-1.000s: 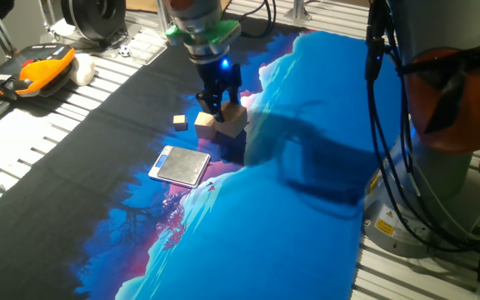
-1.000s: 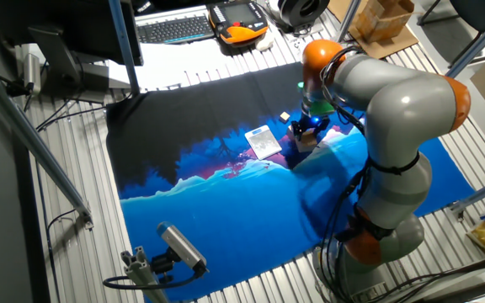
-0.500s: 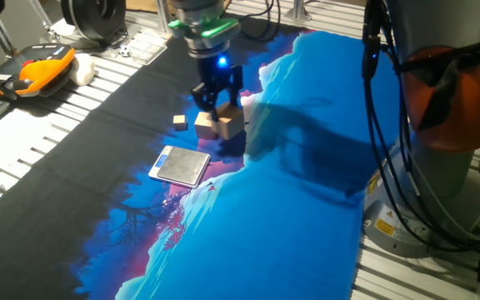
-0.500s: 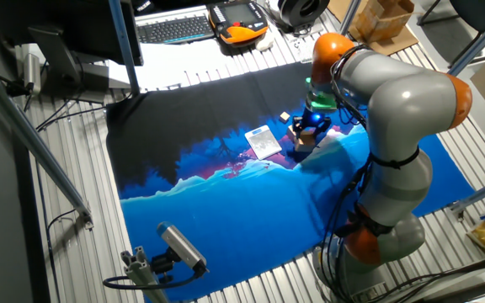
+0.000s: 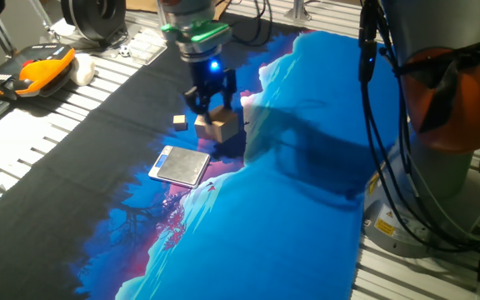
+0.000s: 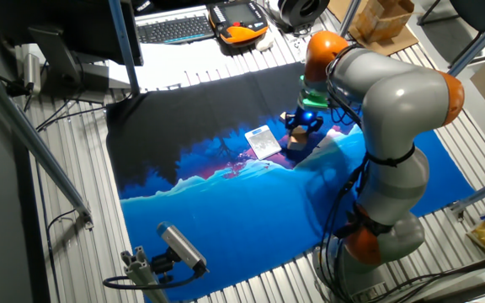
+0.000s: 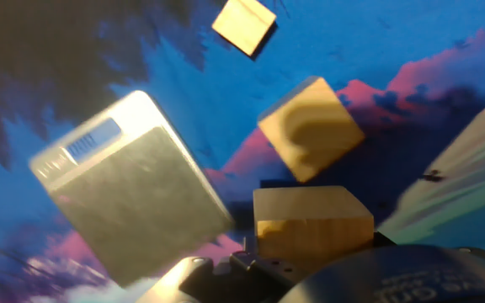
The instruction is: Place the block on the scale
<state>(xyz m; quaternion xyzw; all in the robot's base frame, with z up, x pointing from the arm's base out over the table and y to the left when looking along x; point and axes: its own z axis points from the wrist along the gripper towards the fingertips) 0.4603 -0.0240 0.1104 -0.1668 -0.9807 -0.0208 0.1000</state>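
Observation:
My gripper [image 5: 213,110] is shut on the block [image 5: 222,127], the largest light-brown wooden cube, and holds it just above the blue cloth. The hand view shows the block [image 7: 312,220] between the fingers at the bottom. The scale [image 5: 182,165], flat with a silvery plate and a display strip, lies on the cloth to the front left of the block, a short way off. It fills the left of the hand view [image 7: 133,198] and also shows in the other fixed view [image 6: 262,141], left of the gripper [image 6: 298,133].
A medium wooden cube [image 7: 310,128] lies close behind the block, and a tiny cube [image 7: 243,25] lies farther off; both show in the fixed view [image 5: 198,124], [image 5: 179,122]. An orange pendant [image 5: 44,67] and a keyboard [image 6: 175,28] sit beyond the cloth.
My gripper has moved a little to the left with the block, toward the scale. The scale and the two smaller cubes have not moved.

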